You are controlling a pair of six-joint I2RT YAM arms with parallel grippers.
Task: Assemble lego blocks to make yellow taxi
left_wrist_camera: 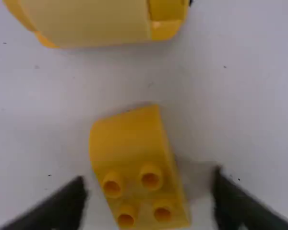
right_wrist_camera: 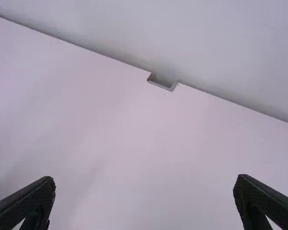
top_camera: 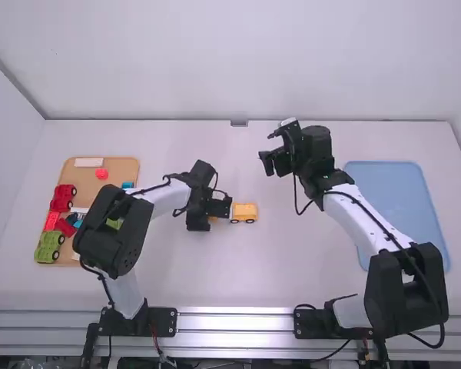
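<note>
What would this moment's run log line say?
Left gripper: open over loose yellow block | right gripper: open, empty | wheeled yellow piece: on table | block: unattached

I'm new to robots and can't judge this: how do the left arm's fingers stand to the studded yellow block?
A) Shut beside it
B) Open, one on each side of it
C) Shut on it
B: the left arm's fingers are apart, with white table showing between each and the studded yellow block.
</note>
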